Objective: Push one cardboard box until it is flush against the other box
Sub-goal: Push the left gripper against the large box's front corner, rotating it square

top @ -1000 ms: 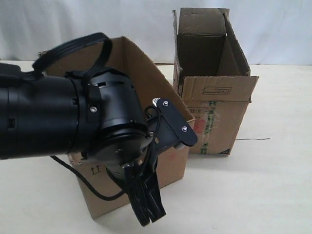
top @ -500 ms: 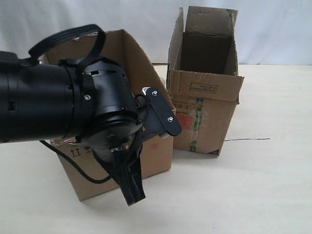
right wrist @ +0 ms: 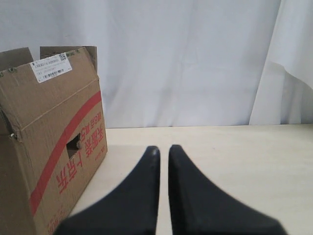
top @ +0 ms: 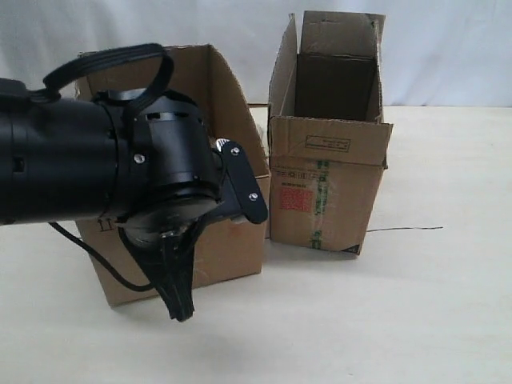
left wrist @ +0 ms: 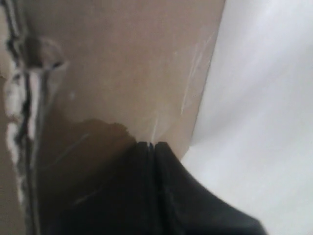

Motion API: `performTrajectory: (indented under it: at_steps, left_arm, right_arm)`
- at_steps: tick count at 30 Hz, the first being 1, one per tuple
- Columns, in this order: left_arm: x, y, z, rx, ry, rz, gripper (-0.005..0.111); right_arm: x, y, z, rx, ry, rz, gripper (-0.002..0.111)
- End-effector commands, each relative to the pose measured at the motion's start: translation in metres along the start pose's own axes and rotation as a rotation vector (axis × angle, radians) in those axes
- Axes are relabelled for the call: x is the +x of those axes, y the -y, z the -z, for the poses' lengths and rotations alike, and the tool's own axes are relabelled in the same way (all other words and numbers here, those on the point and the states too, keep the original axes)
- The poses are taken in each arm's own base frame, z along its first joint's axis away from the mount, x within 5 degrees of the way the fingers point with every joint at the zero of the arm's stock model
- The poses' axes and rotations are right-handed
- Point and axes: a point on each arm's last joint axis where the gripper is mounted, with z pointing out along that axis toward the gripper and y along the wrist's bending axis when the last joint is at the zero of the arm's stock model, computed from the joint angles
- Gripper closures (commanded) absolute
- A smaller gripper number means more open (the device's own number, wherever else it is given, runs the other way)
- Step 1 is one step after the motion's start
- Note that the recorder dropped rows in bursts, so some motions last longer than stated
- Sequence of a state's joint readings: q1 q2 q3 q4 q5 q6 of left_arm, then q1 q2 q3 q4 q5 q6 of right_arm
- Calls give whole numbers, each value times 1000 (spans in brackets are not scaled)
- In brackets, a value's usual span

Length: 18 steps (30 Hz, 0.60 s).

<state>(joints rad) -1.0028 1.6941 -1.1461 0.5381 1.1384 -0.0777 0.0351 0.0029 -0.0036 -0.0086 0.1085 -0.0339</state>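
From my station, the exterior view is half filled by the left arm, which reaches in from the left. The left gripper (top: 181, 310) points down in front of the cardboard box (top: 232, 240), with its fingers pressed together and nothing between them. In the left wrist view those closed fingertips (left wrist: 146, 147) sit right against a plain brown wall of the cardboard box (left wrist: 122, 73). The picture is blurred, so I cannot confirm real contact.

The cardboard box stands on the pale table (top: 384, 320), left of centre, with its open top upward. The other box (top: 328, 192) stands upright just to its right, flaps raised, showing a green tape strip (top: 320, 200) and a red label (top: 292, 198) on the front. At the front corners the two facing walls meet, and I see no gap there.

The right gripper (right wrist: 160, 149) hangs over bare table, its fingers all but closed with only a thin slit between them, and it holds nothing. A white curtain (top: 448, 48) hangs behind everything.
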Motion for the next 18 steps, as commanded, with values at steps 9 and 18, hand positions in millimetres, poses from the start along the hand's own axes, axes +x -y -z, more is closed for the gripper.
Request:
performTrajectory:
  at_steps: [9,18]
  left_arm:
    - [-2,-38,-18,-16,105,99,107]
    - [5,-49,-12,-16,138,153,107]
  right_arm:
    - [1,0,0,-2,1,4,103]
    - [1,0,0,-2,1,4,103]
